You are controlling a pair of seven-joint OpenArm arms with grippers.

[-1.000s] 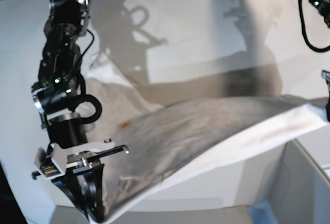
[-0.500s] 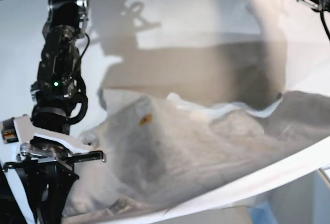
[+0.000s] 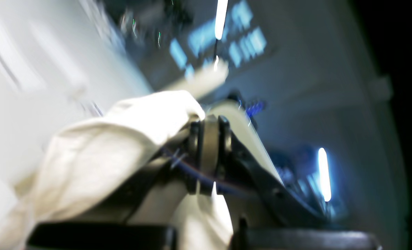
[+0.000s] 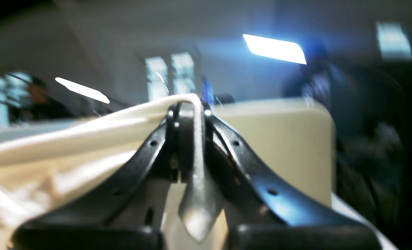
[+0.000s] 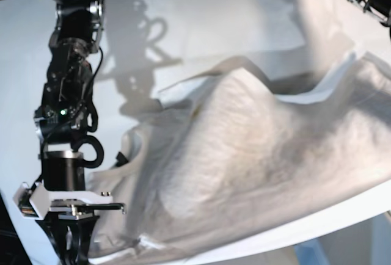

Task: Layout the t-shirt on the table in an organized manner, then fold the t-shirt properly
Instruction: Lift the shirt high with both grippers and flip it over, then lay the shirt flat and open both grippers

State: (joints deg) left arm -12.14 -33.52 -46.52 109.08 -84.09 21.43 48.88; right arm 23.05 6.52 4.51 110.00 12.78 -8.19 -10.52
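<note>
Two pincers are clamped on the t-shirt [image 5: 256, 161] at once, and that shared grip is where the risk lies. In the right wrist view the right pincer [image 4: 188, 111] has its jaws pressed together over a folded hem of white cloth, which runs away to one side in a taut band. In the left wrist view the left pincer [image 3: 209, 121] is likewise closed on a bunched corner of the shirt, the cloth spilling over one side of the jaws.

From the base view the shirt billows in mid-air above the desk [image 5: 244, 14], humped in the middle, its near edge hanging past the desk's front edge while its far side lifts toward the upper right corner of that view. The left arm stands at the desk's near left corner; the right pincer itself is out of that view.

My judgement: each grip looks thin, a fold of hem only, so a brisk spreading sweep could pull the fabric out of one pincer, and the shirt would collapse in a heap. Air caught under the hump may let it settle with creases or a doubled-over hem. With so much cloth near the front edge, a low release could also let it slide off the desk.
</note>
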